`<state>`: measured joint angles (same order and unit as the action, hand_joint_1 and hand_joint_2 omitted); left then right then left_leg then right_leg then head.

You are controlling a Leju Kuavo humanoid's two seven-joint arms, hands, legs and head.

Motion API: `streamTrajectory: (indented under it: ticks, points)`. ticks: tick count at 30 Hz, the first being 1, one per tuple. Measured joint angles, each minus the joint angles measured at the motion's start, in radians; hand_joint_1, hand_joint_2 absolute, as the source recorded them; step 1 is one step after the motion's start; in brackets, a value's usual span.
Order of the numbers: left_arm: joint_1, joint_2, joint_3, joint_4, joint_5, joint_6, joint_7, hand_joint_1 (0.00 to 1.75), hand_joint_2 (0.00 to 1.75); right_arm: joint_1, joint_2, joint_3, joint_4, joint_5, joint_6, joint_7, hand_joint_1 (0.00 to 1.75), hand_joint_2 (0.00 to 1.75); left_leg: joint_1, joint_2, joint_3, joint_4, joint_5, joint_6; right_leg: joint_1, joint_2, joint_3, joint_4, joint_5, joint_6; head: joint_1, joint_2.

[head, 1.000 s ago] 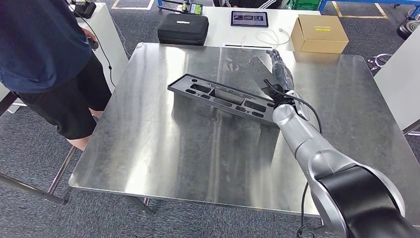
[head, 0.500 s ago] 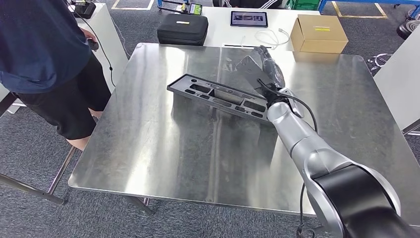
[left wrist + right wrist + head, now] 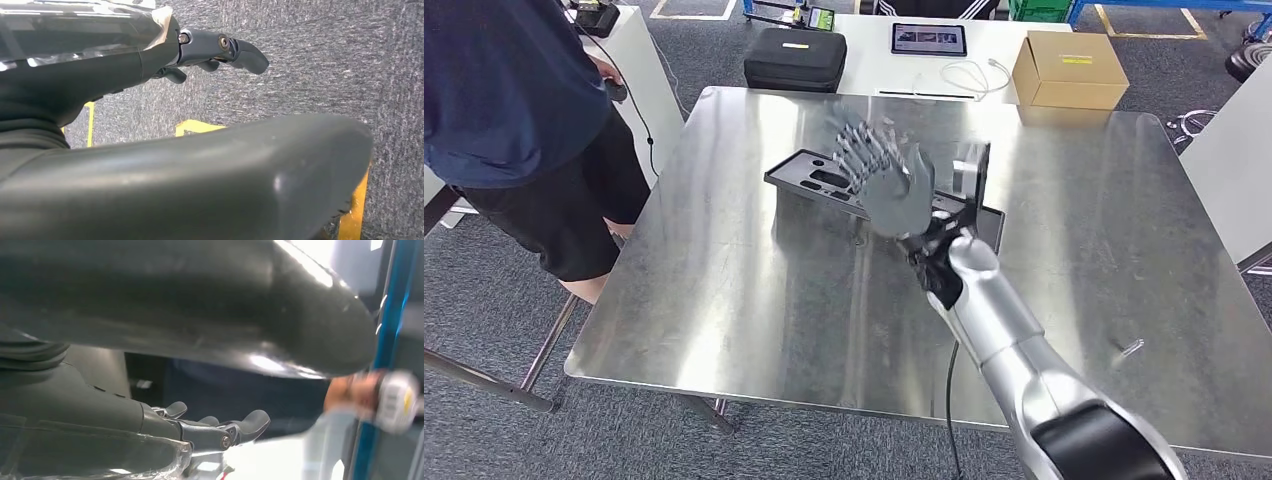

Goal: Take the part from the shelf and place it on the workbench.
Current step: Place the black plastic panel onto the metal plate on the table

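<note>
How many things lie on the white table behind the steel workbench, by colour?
Black: 2, carrying case and tablet
Brown: 1, cardboard box
White: 1, cable
Total: 4

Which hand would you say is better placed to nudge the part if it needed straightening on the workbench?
Probably the right hand: it hangs open just above the black part on the workbench. The left hand hangs over carpet.
</note>
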<state>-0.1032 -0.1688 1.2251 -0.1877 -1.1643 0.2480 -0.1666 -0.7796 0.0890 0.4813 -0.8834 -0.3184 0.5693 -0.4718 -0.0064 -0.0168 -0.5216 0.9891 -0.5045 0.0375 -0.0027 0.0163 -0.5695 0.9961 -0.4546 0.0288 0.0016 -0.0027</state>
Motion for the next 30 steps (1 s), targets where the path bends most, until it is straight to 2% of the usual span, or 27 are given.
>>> streamTrajectory:
  ticks: [5, 10, 14, 18, 20, 22, 24, 26, 28, 29, 30]
  points:
    - [0.0, -0.001, 0.013, 0.0, 0.007, 0.014, 0.004, 0.0, 0.0, 0.218, -0.088, 0.117, -0.269, 0.025, -0.018, -0.121, 0.0, 0.0, 0.0, 0.0, 0.0, 0.0, -0.001, 0.0, -0.001, 0.0, 0.0, -0.001, 0.0, 0.0, 0.0, 0.0]
    - [0.001, -0.001, 0.019, 0.0, 0.014, 0.014, -0.006, 0.0, 0.0, 0.384, -0.158, 0.144, -0.48, 0.073, -0.058, -0.178, 0.0, 0.0, 0.0, 0.0, 0.0, 0.0, -0.003, 0.0, -0.001, 0.0, 0.0, -0.001, 0.0, 0.0, 0.0, 0.0]
    - [0.001, -0.001, 0.022, 0.0, 0.015, 0.012, -0.009, 0.0, 0.0, 0.464, -0.194, 0.148, -0.584, 0.099, -0.084, -0.18, 0.0, 0.0, -0.001, 0.001, 0.0, 0.003, -0.005, 0.003, -0.003, 0.001, 0.001, -0.002, 0.0, 0.001, 0.0, 0.0]
    - [0.001, 0.0, 0.025, 0.0, 0.022, 0.009, -0.016, 0.0, 0.0, 0.523, -0.207, 0.133, -0.636, 0.107, -0.098, -0.178, 0.0, 0.0, -0.002, 0.001, 0.0, 0.006, -0.008, 0.008, -0.005, 0.001, 0.003, -0.003, 0.0, 0.001, 0.0, 0.0]
    - [0.001, 0.0, 0.029, 0.0, 0.025, 0.008, -0.019, 0.0, 0.0, 0.542, -0.209, 0.125, -0.651, 0.112, -0.101, -0.177, 0.0, 0.0, -0.004, 0.001, 0.0, 0.007, -0.006, 0.013, -0.006, 0.001, 0.004, -0.004, 0.004, 0.005, 0.0, 0.0]
    - [0.0, -0.001, 0.032, 0.0, 0.026, 0.007, -0.021, 0.0, 0.0, 0.554, -0.211, 0.116, -0.665, 0.121, -0.105, -0.176, 0.0, 0.0, 0.002, 0.005, 0.006, -0.008, 0.008, 0.023, -0.003, 0.001, 0.001, 0.0, 0.0, 0.012, 0.0, 0.0]
    - [-0.001, -0.003, 0.033, 0.0, 0.026, 0.007, -0.023, 0.0, 0.0, 0.562, -0.212, 0.107, -0.675, 0.135, -0.111, -0.174, 0.0, 0.0, 0.011, 0.011, 0.012, -0.026, 0.022, 0.031, 0.0, -0.001, -0.024, 0.049, -0.03, 0.012, 0.003, 0.0]
    - [-0.001, -0.004, 0.034, 0.0, 0.026, 0.004, -0.023, 0.0, 0.0, 0.576, -0.214, 0.098, -0.677, 0.15, -0.117, -0.171, 0.0, 0.0, 0.014, 0.015, 0.011, -0.028, 0.025, 0.033, -0.006, -0.003, -0.082, 0.177, -0.084, 0.011, 0.005, 0.0]
    - [0.0, -0.005, 0.035, 0.0, 0.026, 0.002, -0.023, 0.0, 0.0, 0.6, -0.216, 0.088, -0.679, 0.164, -0.122, -0.169, 0.0, 0.0, 0.018, 0.017, 0.01, -0.028, 0.026, 0.03, -0.016, -0.004, -0.123, 0.273, -0.109, 0.024, 0.005, 0.0]
    - [0.0, -0.006, 0.035, 0.0, 0.026, 0.001, -0.023, 0.0, 0.0, 0.61, -0.217, 0.084, -0.681, 0.17, -0.123, -0.169, 0.0, 0.0, 0.021, 0.017, 0.01, -0.027, 0.025, 0.026, -0.022, -0.006, -0.117, 0.263, -0.097, 0.037, 0.005, 0.0]
    - [0.0, -0.006, 0.036, 0.0, 0.026, 0.001, -0.023, 0.0, 0.0, 0.618, -0.218, 0.082, -0.683, 0.173, -0.125, -0.169, 0.0, 0.0, 0.026, 0.017, 0.01, -0.025, 0.024, 0.021, -0.028, -0.008, -0.088, 0.21, -0.071, 0.053, 0.005, 0.0]
